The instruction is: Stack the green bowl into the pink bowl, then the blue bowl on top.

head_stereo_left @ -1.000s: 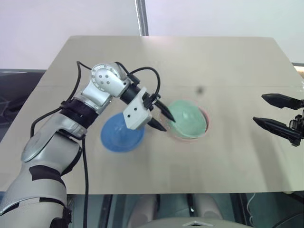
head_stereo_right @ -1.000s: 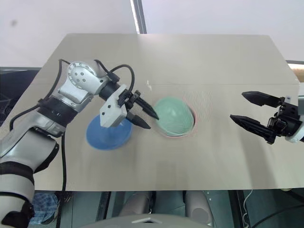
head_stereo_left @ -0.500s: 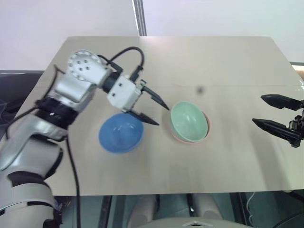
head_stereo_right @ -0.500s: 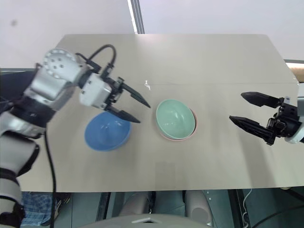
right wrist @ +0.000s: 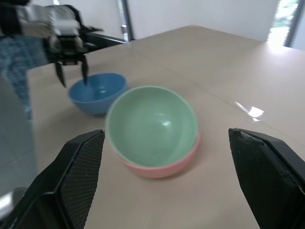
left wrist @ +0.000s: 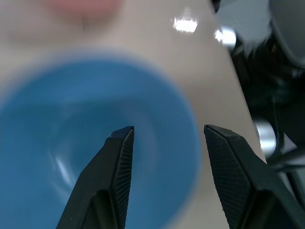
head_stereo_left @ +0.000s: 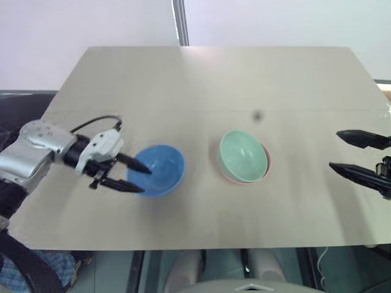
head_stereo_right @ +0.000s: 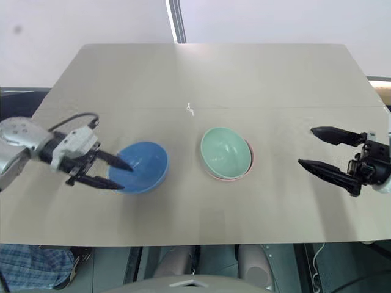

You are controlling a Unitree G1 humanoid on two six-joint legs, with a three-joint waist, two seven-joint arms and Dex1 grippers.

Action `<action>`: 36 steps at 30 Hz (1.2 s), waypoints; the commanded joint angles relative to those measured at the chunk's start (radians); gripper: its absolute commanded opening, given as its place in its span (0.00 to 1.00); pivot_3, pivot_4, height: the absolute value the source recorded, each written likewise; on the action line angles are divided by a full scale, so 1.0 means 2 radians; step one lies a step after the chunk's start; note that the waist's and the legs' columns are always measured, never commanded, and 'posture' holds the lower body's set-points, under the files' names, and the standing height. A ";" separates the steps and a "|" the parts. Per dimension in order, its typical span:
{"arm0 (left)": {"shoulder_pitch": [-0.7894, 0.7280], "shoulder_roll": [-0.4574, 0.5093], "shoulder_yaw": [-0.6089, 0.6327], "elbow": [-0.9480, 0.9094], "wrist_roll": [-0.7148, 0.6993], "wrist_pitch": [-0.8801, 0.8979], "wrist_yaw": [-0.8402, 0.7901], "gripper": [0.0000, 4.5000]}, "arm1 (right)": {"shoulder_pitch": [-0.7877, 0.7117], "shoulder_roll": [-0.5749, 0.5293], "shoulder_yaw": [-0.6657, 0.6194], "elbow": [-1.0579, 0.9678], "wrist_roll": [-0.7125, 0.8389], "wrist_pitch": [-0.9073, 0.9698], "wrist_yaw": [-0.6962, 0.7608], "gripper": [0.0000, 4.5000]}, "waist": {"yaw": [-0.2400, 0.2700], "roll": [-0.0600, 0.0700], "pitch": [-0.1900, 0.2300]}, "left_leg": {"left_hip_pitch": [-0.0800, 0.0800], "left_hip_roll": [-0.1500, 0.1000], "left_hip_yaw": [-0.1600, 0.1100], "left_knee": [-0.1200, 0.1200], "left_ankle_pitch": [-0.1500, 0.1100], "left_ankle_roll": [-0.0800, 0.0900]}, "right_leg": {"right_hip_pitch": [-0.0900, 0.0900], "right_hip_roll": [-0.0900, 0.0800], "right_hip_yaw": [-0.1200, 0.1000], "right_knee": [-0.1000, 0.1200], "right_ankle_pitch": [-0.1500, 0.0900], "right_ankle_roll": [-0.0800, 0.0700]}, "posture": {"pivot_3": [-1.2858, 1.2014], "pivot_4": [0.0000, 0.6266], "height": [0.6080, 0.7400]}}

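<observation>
Left eye view, step: green bowl (head_stereo_left: 243, 154) nested in pink bowl (head_stereo_left: 264, 172); blue bowl (head_stereo_left: 157, 170) remains.
Left gripper (head_stereo_left: 135, 178): released, fingers straddling the blue bowl's rim nearest the tabletop's left edge.
Right gripper (head_stereo_right: 316, 146): released, idle.
Next: clench on rim, lift.

Bright, even daylight; glare spots sit on the table (right wrist: 248, 110) beyond the pink bowl (right wrist: 162, 164). The blue bowl (left wrist: 90, 138) looks blurred close up.

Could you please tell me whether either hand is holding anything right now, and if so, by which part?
Nothing is held. The left hand is open, its fingers straddling the near rim of the round sky-blue plastic bowl. The right hand is open and holds nothing.
</observation>
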 commanded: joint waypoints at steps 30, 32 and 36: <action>0.072 -0.106 0.159 -0.042 0.195 -0.069 -0.002 0.55 | -0.012 -0.044 0.018 -0.071 0.015 -0.007 0.066 1.00 | 0.003 0.001 0.001 | 0.000 0.002 0.001 0.000 0.000 0.000 | 0.000 0.000 0.000 0.000 0.000 0.000 | 0.52 0.24 1.00; 0.063 -0.110 0.155 -0.041 0.202 -0.082 -0.002 0.55 | -0.012 -0.043 0.018 -0.072 0.016 -0.008 0.063 1.00 | 0.002 0.001 0.001 | 0.000 0.002 0.001 0.000 0.000 0.000 | 0.000 0.000 0.000 0.000 0.000 0.000 | 0.52 0.24 1.00; 0.051 -0.113 0.147 -0.051 0.192 -0.087 -0.002 0.55 | -0.011 -0.041 0.017 -0.072 0.014 -0.010 0.061 1.00 | 0.002 0.001 0.001 | 0.000 0.002 0.001 0.000 0.000 0.000 | 0.000 0.000 0.000 0.000 0.000 0.000 | 0.52 0.24 1.00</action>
